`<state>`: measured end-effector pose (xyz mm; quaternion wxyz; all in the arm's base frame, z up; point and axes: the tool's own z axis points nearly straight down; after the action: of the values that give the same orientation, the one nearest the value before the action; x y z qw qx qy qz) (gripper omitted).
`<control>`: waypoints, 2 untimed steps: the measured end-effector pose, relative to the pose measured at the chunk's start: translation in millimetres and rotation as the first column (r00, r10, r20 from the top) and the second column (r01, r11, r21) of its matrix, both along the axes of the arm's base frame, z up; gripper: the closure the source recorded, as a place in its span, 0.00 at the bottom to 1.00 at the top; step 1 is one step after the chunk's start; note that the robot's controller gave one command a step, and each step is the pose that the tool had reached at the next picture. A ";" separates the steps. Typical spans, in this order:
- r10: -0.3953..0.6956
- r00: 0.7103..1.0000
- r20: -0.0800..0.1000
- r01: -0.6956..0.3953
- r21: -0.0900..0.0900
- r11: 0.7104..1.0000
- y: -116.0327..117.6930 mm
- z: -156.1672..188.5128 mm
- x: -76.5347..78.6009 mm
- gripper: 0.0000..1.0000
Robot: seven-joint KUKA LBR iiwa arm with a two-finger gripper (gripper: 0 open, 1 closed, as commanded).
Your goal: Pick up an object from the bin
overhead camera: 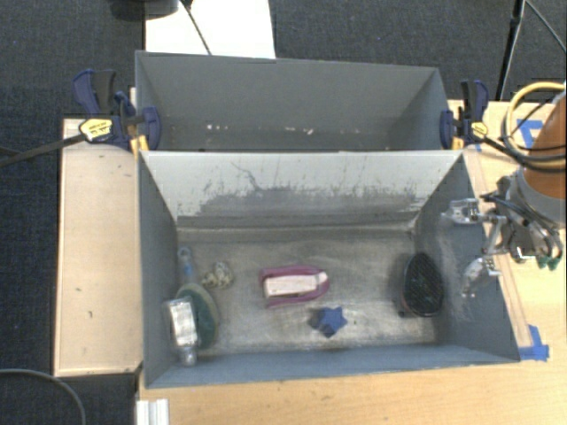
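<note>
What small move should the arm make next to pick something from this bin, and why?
Probably shift the gripper a little towards the middle of the bin and lower it over the black oval object. The gripper hangs over the right wall, open and holding nothing, and that object lies nearest, apart from the other things.

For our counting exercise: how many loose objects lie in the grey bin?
6: green brush far left, small pale item beside it, pink case centre, blue scrap below it, black oval right, clear bluish item above the brush. The brush's silver end may be separate.
</note>
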<state>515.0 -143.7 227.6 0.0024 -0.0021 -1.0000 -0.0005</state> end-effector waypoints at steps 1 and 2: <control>-0.039 0.999 0.006 0.039 0.002 0.999 58.9 -72.8 61.1 0.00; 0.078 0.997 0.006 -0.078 0.000 0.997 120.8 -158.9 66.5 0.00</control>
<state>581.6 -22.9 68.8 -0.0006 0.0368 -0.9993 -0.0006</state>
